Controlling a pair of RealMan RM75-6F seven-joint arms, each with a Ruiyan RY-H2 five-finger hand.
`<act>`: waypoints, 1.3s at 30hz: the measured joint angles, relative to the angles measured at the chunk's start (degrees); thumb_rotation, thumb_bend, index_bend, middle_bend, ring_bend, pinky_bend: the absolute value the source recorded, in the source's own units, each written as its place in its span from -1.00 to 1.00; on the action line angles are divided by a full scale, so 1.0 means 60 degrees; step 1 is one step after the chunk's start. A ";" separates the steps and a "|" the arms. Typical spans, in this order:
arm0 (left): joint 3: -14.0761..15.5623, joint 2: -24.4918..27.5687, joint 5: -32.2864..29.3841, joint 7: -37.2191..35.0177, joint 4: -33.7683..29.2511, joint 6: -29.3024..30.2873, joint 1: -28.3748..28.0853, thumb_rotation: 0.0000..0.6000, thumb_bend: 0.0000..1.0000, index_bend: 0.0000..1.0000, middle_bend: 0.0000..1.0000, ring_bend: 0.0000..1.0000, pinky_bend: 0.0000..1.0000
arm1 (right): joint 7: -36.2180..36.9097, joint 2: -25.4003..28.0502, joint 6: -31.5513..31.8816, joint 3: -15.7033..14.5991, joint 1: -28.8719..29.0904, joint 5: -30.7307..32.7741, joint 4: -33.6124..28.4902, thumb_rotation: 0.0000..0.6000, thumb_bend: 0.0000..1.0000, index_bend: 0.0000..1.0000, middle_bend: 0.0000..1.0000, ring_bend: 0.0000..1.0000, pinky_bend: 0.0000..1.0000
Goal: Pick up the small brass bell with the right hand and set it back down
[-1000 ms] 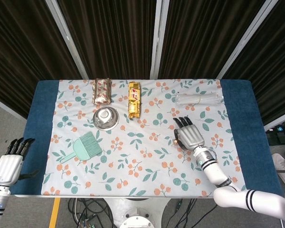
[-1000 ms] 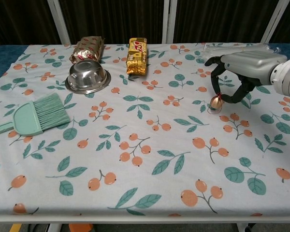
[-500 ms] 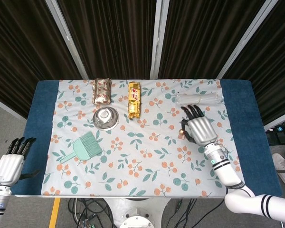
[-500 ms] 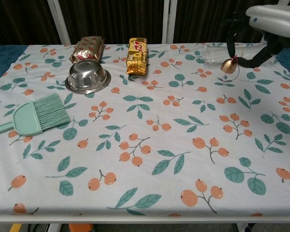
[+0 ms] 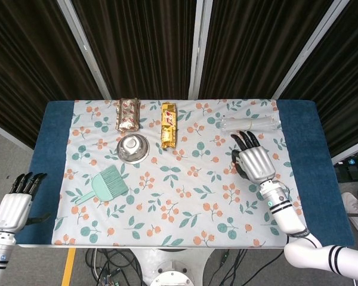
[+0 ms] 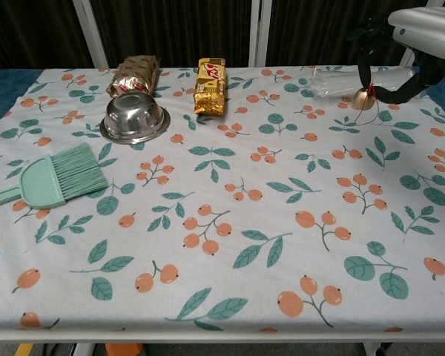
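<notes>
Clearly, the right hand (image 6: 419, 33) grips the small brass bell (image 6: 363, 98) aloft; no wrapper writing is legible.

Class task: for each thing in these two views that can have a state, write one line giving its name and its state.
Brass bell: held off the cloth.
Right hand: holds the bell.
Left hand: beside the table, holding nothing.
Steel bowl: upside down.
Brush: lying flat.
Gold packet: lying flat.
Red packet: lying flat.
Clear tube: lying on its side.

Table (image 5: 53, 128) with blue cover, floral cloth (image 5: 185, 196) over it; dark pleated curtains (image 5: 143, 47) behind, pale metal posts (image 5: 197, 47); grey floor (image 5: 12, 158); cables (image 5: 116, 262) beneath.
</notes>
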 measured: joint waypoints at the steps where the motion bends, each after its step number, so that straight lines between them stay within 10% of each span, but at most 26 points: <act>1: -0.0001 -0.0017 -0.0009 -0.0019 0.0020 -0.0021 -0.0004 1.00 -1.00 -0.83 -0.83 -1.00 -1.00 | -0.0200 0.0004 -0.0015 0.0001 -0.0014 -0.0003 -0.0013 1.00 -0.24 0.48 -0.74 -1.00 -1.00; 39: 0.0034 -0.0002 0.0023 -0.0140 0.0101 0.0034 0.0026 1.00 -1.00 -0.83 -0.83 -1.00 -1.00 | 0.0073 -0.1064 -0.1548 -0.0187 0.0211 0.0208 0.0734 1.00 -0.23 0.51 -0.74 -1.00 -1.00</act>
